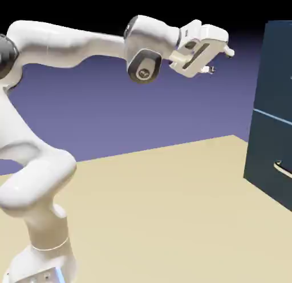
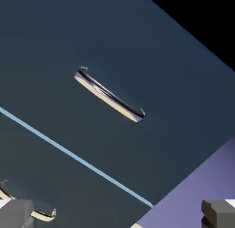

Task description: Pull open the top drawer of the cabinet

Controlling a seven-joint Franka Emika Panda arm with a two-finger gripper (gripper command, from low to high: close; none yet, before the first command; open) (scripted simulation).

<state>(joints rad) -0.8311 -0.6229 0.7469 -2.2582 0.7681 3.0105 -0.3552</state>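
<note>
Hovering well short of the cabinet (image 1: pixel 272 105), the fingers (image 1: pixel 210 69) stand spread and empty above the tan desk (image 1: pixel 159 207) against a violet backdrop. Through the hand view, the top drawer (image 2: pixel 137 52) fills the space ahead; its thin, rigid metal handle (image 2: pixel 109 94) looks the place to grip, probably sliding stiffly.

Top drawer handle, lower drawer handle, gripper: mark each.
top drawer handle (image 2: pixel 110 95), hand view, middle of the bar.
lower drawer handle (image 1: pixel 283 170), exterior view, its curved bar.
gripper (image 1: pixel 209 68), exterior view, between fingertips.
</note>
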